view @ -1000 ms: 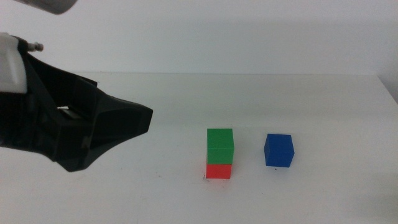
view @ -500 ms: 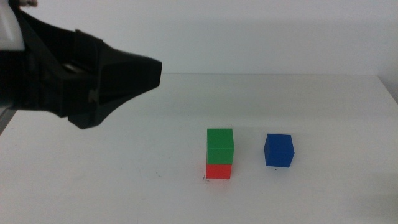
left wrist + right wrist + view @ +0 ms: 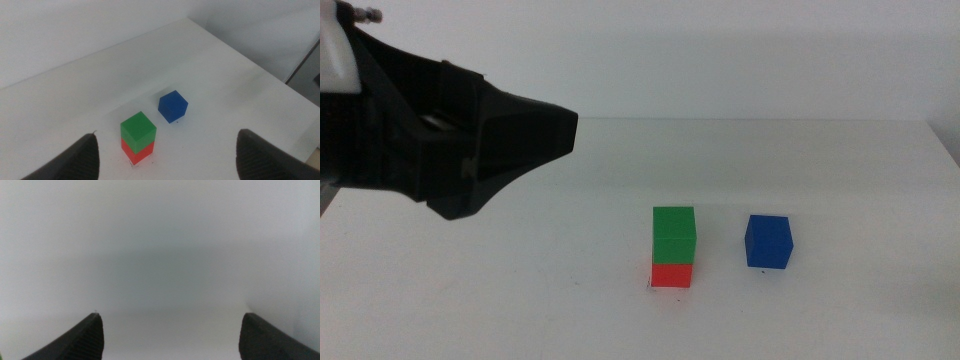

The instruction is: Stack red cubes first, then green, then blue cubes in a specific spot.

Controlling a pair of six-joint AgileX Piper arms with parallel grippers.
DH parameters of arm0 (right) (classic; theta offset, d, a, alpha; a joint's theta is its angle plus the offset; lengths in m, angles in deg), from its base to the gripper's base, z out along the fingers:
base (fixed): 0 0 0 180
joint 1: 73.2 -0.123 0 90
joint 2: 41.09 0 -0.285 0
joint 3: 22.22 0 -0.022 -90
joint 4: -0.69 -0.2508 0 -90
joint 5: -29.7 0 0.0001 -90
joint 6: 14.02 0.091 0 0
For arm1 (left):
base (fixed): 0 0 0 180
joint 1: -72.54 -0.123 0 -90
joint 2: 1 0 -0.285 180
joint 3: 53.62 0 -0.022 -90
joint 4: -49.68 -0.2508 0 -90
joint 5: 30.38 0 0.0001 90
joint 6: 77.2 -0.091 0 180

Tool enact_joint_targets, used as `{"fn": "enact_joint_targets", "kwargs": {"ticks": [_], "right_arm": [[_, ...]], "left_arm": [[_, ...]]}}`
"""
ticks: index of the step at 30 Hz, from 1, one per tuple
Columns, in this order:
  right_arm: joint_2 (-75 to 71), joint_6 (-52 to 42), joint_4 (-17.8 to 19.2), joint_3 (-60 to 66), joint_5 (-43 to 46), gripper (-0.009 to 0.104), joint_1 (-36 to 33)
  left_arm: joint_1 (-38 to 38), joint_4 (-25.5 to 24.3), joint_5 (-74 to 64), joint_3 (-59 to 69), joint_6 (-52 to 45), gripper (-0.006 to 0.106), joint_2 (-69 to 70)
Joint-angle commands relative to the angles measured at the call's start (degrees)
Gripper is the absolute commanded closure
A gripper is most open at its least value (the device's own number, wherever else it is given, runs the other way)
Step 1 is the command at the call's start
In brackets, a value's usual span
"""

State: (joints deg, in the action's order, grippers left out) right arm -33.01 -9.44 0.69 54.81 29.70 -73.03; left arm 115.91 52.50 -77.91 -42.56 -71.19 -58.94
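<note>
1. At the middle of the white table (image 3: 820, 160), I see the green cube (image 3: 674, 235) sitting squarely on the red cube (image 3: 671, 274), faces aligned, the two touching as one short upright stack.
2. The red cube rests on the tabletop at the marked spot (image 3: 650, 284); in the middle view I can make out only a tiny dark tick at the stack's lower left corner, too small to read further.
3. The blue cube (image 3: 768, 241) stands alone on the table just to the right of the stack in the middle view, apart from it, with a clear strip of white surface between. A faint dark speck lies at its base.
4. Left wrist view confirms the same layout: green cube (image 3: 138, 128) on top of the red cube (image 3: 136, 151), blue cube (image 3: 173, 106) beside them and not touching.
5. Count: one red, one green, one blue; three cubes in all, two stacked.
6. The left gripper (image 3: 535, 140) hangs in the air over the left part of the table, well apart from the stack and above it. Its jaws are spread wide in the left wrist view (image 3: 165, 155), nothing between them.
7. The right gripper (image 3: 170, 335) is out of the middle view. Its own camera shows jaws parted and empty, facing a plain pale surface.
8. Surface: matte white, bare but for the cubes. Behind it, a plain light wall. The left wrist view shows the table's far edge and a darker area beyond the corner.
</note>
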Motion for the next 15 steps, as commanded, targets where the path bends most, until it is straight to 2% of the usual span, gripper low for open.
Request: {"fn": "enact_joint_targets", "kwargs": {"ticks": [1, 3, 4, 5, 6, 8, 11, 15], "right_arm": [[-0.29, -0.31, 0.57, 0.18, 5.16, 0.002, 0.44], [-0.29, -0.7, 1.22, 0.18, 7.13, 0.002, 0.44], [-0.29, 1.82, -0.42, 0.18, 6.04, 0.002, 0.44], [-0.29, 3.34, -3.28, -0.35, 1.97, 0.002, 0.44], [-0.14, 3.29, -4.49, -2.29, -2.35, 0.002, 0.44], [4.93, 2.07, -4.05, -6.69, -9.01, 0.002, 0.33], [17.91, 1.93, -6.16, -15.68, -14.0, 0.002, 0.33], [34.51, 1.81, -11.39, -30.35, -34.5, 0.002, 0.33]], "left_arm": [[0.17, -0.25, -0.1, 0.26, 0.2, 0.007, 0.22], [0.17, -0.25, -0.21, 0.26, 0.2, 0.007, 0.22], [0.17, -0.25, -0.21, 0.26, 0.2, 0.007, 0.22], [0.17, -0.25, -0.76, 0.26, 0.2, 0.007, 0.22], [0.17, -0.25, -1.32, 0.26, 0.2, 0.007, 0.22], [0.06, -0.25, -1.85, 0.26, 0.2, 0.007, 0.22], [0.06, -0.9, -1.03, 0.26, 0.2, 0.007, 0.22], [0.06, -0.89, -0.64, 0.26, 0.2, 0.007, 0.35]]}}
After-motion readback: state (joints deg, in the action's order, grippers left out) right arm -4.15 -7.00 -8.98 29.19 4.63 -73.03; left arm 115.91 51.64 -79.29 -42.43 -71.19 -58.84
